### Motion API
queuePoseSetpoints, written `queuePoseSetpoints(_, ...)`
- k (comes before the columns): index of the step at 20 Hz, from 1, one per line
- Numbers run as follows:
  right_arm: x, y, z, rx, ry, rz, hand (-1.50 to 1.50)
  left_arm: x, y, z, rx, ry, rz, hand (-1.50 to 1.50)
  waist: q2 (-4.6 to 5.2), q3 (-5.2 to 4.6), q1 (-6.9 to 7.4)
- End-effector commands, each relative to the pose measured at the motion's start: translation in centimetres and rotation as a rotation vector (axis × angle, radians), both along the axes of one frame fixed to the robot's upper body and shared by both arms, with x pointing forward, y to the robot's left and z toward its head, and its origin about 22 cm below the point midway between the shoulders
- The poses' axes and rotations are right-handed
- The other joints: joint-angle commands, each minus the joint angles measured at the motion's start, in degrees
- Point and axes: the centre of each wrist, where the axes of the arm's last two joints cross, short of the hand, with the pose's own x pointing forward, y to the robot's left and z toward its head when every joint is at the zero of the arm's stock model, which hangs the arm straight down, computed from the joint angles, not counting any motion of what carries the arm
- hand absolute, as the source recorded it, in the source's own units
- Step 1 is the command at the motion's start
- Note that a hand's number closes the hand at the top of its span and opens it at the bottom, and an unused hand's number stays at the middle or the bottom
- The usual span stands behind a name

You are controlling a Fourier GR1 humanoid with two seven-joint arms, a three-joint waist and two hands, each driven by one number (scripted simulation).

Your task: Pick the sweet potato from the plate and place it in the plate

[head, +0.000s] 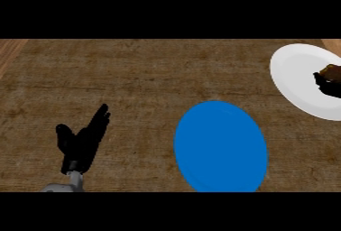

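A white plate [300, 76] lies at the right edge of the head view. On its right side sits the brown sweet potato [330, 70], partly cut off by the view's edge. My right hand [329, 86] shows only as black fingers at that edge, curled round the sweet potato's lower side. A blue plate [220, 146] lies bare in the lower middle. My left hand [83, 140] rests open at the lower left, fingers up, away from both plates.
The counter's top is brown wood. Lighter wood [10, 52] shows at the far left and in the top right corner.
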Motion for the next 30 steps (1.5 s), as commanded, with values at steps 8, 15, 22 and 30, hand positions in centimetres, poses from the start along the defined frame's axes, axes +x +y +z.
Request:
queuePoseSetpoints(8, 0.8, -4.4, -0.3, -0.084, 0.314, -0.096, -1.50, 1.1, -1.2, 0.0, -0.004, 0.040, -0.046, 0.00, 1.81, -0.30, 2.63)
queuePoseSetpoints(15, 1.4, -3.8, -1.2, 0.005, 0.379, 0.082, -1.50, 0.1, -1.6, -0.8, 0.001, 0.047, -0.066, 0.00, 1.97, 0.04, 3.52)
queuePoseSetpoints(22, 2.1, -2.7, -1.6, 0.213, 0.098, 0.151, -1.50, 0.1, -1.3, -0.2, -0.025, 0.029, -0.051, 0.00, 1.75, 0.18, 2.85)
queuePoseSetpoints(30, -1.1, -8.1, 0.5, 0.394, 0.048, 0.186, -1.50, -0.7, -1.2, -0.9, 0.003, 0.058, -0.014, 0.00, 1.31, 0.07, 1.47)
